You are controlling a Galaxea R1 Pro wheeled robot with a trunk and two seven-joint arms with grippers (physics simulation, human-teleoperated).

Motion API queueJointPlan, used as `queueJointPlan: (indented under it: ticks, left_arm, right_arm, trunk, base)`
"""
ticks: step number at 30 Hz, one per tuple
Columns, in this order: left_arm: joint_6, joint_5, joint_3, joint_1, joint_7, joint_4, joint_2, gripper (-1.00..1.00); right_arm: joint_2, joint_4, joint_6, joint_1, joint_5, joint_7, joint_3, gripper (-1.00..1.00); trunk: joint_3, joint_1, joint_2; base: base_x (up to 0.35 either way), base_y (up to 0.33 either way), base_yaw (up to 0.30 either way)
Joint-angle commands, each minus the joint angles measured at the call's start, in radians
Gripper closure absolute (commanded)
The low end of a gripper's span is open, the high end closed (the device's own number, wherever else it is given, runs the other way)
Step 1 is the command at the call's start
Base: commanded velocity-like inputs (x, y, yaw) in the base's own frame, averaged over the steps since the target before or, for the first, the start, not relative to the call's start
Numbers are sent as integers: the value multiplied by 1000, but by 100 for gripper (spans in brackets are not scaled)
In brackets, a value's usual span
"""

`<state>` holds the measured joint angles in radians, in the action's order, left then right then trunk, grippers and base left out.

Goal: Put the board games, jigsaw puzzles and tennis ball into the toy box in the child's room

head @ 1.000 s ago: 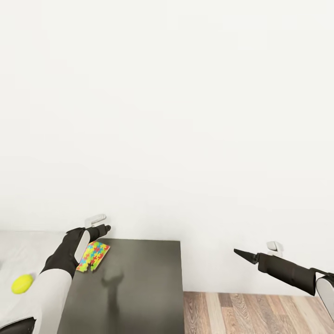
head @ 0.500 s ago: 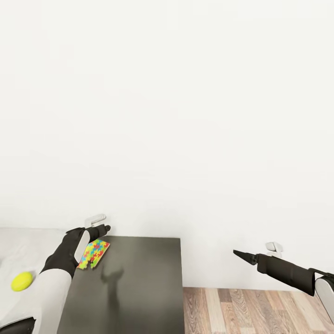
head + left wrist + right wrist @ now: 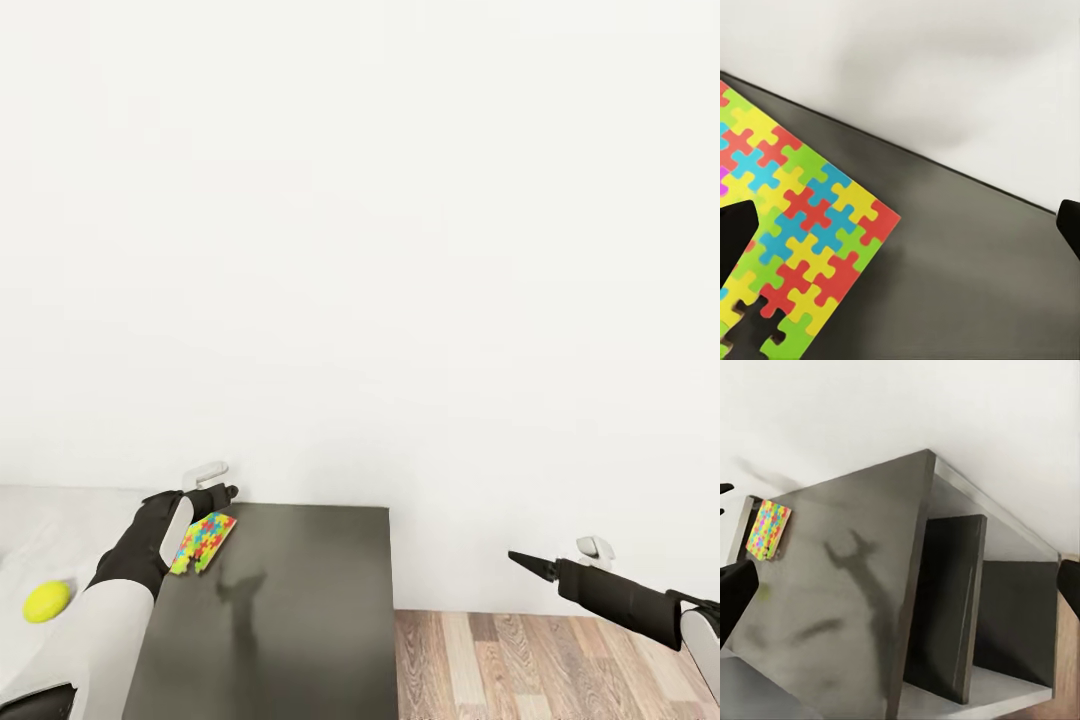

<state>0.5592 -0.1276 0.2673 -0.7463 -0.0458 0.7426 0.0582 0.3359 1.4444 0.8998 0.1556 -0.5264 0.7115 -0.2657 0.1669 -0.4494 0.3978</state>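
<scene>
Multicoloured jigsaw puzzle lay on the dark table beneath the left gripper, jaws released; the view had shifted, puzzle ungrasped.

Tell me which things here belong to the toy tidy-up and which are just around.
Part of the job:
- jigsaw puzzle, lying flat on the dark grey cabinet
- tennis ball, on the pale grey table
- left tool, open above the puzzle

Just around:
- white wall
- wood plank floor
</scene>
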Motion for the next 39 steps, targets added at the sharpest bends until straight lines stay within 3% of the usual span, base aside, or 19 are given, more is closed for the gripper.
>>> queueJointPlan:
  ticks: [1,9,13,24,39]
  left_arm:
    - [5,-10,1,-1,-5,1,0,-100]
    - [5,-12,2,-1,-3,1,1,-100]
    - [4,-12,3,-1,-4,1,13,-100]
    - [-45,-12,1,-1,-4,1,23,-100]
    - [-53,-12,0,-1,-4,1,34,-100]
  right_arm:
    - [0,-1,5,1,0,3,-1,-100]
    - [0,-4,4,1,0,2,3,-100]
    - [0,-4,3,1,1,2,5,-100]
    - [-1,-5,-47,1,71,7,9,-100]
    - [-2,-5,-53,1,75,11,13,-100]
  trunk:
    - [4,-1,2]
    - [17,-1,2]
    - [24,-1,2]
    - [42,-1,2]
    - [66,-1,2]
  base:
    - [0,0,0]
    - [0,0,0]
    - [0,0,0]
    - [0,0,0]
    - [0,0,0]
